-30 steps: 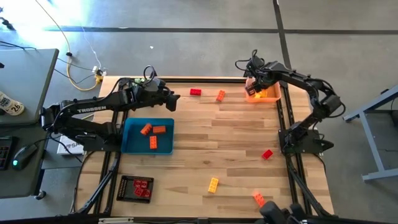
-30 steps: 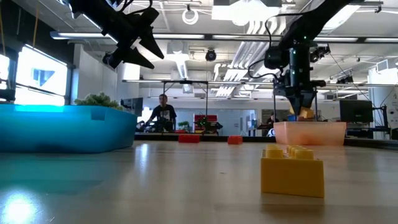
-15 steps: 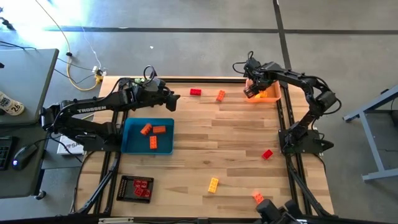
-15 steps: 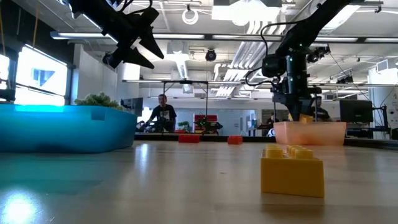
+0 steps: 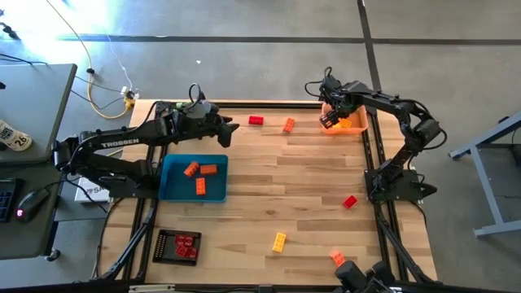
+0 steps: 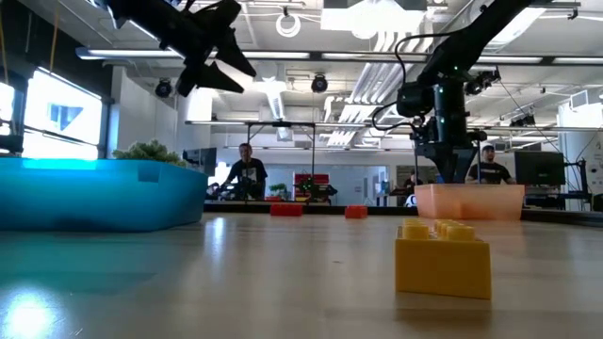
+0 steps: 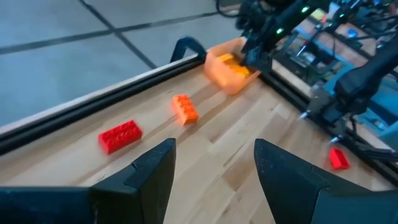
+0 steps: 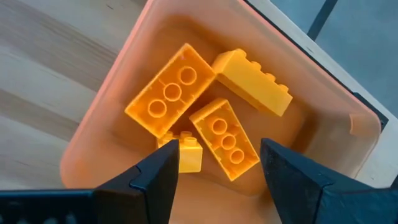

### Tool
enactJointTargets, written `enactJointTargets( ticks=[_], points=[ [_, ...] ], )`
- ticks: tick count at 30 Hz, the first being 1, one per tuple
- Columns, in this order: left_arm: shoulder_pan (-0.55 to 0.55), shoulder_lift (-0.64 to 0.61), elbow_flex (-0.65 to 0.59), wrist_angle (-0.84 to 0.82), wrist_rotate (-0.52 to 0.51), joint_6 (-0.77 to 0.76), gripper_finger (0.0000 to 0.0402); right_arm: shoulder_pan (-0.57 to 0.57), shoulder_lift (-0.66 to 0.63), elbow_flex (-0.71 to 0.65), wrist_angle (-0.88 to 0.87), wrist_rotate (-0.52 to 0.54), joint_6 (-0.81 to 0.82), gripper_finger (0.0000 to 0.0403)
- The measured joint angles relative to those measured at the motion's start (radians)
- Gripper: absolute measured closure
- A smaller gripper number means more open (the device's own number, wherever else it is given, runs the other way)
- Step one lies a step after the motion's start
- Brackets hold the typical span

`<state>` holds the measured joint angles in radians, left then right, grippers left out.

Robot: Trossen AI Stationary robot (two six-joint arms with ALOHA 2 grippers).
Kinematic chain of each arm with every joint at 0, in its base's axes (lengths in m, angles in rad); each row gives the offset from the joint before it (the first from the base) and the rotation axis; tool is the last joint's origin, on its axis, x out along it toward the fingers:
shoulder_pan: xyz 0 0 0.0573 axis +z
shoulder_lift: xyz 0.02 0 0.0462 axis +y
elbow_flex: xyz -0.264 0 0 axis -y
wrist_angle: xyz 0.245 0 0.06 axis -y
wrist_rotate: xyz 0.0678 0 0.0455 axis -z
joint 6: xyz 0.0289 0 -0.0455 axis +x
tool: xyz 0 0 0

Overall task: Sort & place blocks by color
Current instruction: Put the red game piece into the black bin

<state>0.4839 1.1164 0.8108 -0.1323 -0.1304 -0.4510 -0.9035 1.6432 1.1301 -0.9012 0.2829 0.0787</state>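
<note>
I see a table (image 5: 309, 175) of pale wood planks, smooth with a faint sheen. The yellow bricks (image 8: 171, 99) are glossy moulded plastic with studs, lying in an orange tray (image 8: 323, 149) of smooth, slightly translucent plastic. The blue tray (image 5: 172, 185) looks like matt plastic. My right gripper (image 8: 217, 171) has matt dark fingers.

Daylight floods the high view's upper left, washing the floor (image 5: 49, 24) nearly white. In the low view a window (image 6: 57, 118) at left glares, ceiling lights (image 6: 367, 19) bloom, and the near yellow block (image 6: 443, 256) looks perhaps slightly soft. Both wrist views are evenly lit.
</note>
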Motion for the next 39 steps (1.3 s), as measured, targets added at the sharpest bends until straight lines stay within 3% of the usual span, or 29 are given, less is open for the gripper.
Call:
enactJointTargets(
  ticks=[12,19,39],
  points=[
    [0.0,0.0,0.0,0.019,0.0,0.002,0.0196,0.001,0.0,0.018,-0.003,-0.007,0.029,0.0192],
    [0.0,0.0,0.0,0.018,0.02,0.01,0.0196,0.001,0.0,0.119,-0.055,-0.108,0.06,0.0192],
    [0.0,0.0,0.0,0.021,-0.001,0.179,0.0161,0.146,-0.001,0.376,-0.108,-0.106,0.141,0.0192]
  ],
)
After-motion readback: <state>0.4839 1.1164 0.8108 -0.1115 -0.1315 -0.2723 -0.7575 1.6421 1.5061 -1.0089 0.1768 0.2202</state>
